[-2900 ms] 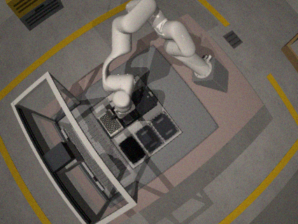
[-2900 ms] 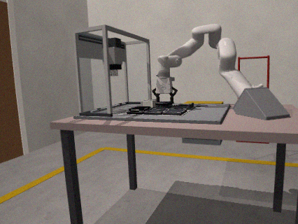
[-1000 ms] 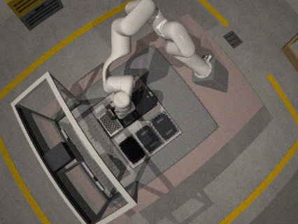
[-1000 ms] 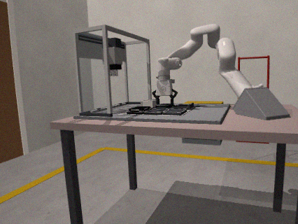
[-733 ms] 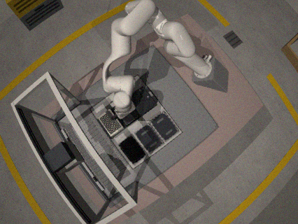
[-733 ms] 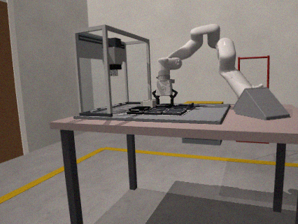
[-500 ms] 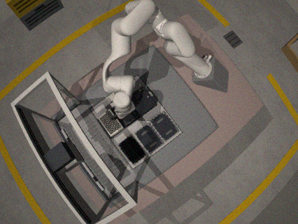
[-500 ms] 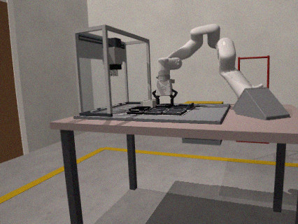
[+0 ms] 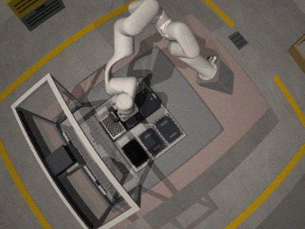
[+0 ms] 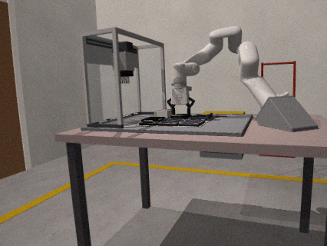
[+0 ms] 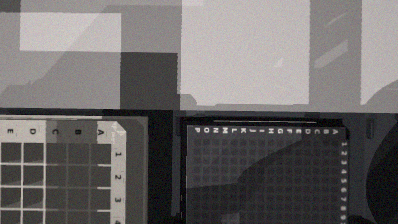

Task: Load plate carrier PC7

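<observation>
The carrier PC7 (image 9: pixel 132 114) lies on the apron, lengthwise toward the rails. The pale deep-well block C51 (image 9: pixel 113 126) sits on its end nearest the instrument and shows in the wrist view (image 11: pixel 65 172). The dark 384-well plate C16 (image 9: pixel 132 120) sits on the middle site, right of the block in the wrist view (image 11: pixel 265 175). Both have their A and 1 marks at the upper right corner there. My gripper (image 10: pixel 180 112) is open and empty, just above C16 (image 10: pixel 174 121); its fingers are out of the wrist view. A dark plate, probably C15 (image 9: pixel 135 152), lies in the nest farthest from the arm's base.
The framed instrument (image 9: pixel 68 150) with its rails (image 9: pixel 97 143) stands beyond the carrier, and a pipetting head (image 10: pixel 127 61) hangs inside it. Two greyer nests (image 9: pixel 161 135) stand in the row beside the apron. The carrier's near site (image 9: pixel 148 102) looks dark.
</observation>
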Action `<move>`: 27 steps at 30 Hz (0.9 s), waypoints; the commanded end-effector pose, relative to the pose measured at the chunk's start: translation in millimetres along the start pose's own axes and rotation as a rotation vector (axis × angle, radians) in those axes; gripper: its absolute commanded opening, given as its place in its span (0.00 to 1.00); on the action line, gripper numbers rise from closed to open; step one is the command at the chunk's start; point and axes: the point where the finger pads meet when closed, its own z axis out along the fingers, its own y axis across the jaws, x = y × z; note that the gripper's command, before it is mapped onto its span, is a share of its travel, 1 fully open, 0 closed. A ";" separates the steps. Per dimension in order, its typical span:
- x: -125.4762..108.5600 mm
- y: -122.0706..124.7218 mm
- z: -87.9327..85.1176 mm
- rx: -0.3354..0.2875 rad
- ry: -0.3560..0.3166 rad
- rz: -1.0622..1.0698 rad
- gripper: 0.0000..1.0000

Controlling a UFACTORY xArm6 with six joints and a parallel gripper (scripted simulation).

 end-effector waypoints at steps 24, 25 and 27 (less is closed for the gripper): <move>0.1 -0.9 -41.9 0.002 -0.001 0.001 1.00; 0.1 -0.9 -43.5 0.002 -0.001 0.001 1.00; 0.1 -0.9 -45.2 0.002 -0.001 0.001 1.00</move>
